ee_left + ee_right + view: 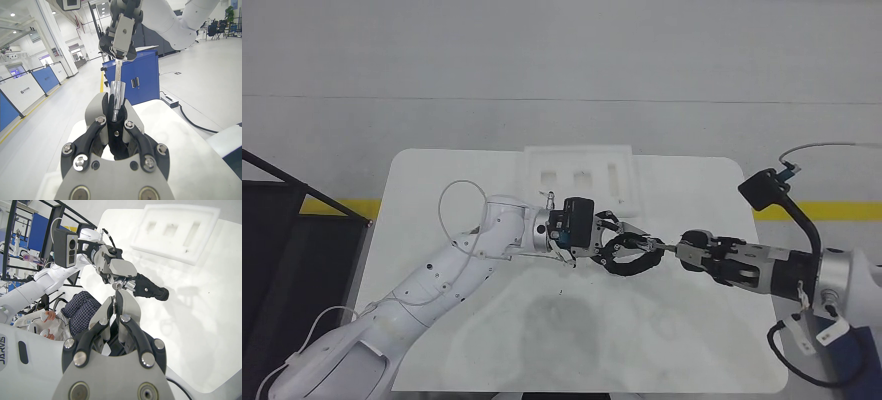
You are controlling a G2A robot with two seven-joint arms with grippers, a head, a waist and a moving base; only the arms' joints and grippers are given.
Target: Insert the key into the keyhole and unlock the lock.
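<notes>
Top view: two grippers are meeting tip to tip over the white table (pixel 692 330)

The left gripper (pixel 642 246) is hanging over the middle of the table. The right gripper (pixel 679 246) is facing it from the right side. Both are up in the air, and they are pointing straight at each other.

In the left wrist view, the left gripper's fingers (pixel 94 109) are squeezing a shiny metal lock (pixel 117 98). The lock is round like a little tube. Its lower part is sitting between the black finger pads, and its top end is sticking out past the fingertips.

The right gripper's fingers (pixel 130 306) are pressing together on the flat head of the key (pixel 118 71). They are pinching it tight. The long thin part of the key is poking out toward the lock.

In the right wrist view, the tip of the key is touching the keyhole (pixel 116 286) in the round end of the lock. Most of the key's long part is showing outside the lock. I cannot tell how far in the tip is going.

A white foam tray (pixel 582 180) is lying flat at the far side of the table, behind the two grippers. It is showing three small pockets cut into its top. The lock and the key are not touching the tray or the table.
</notes>
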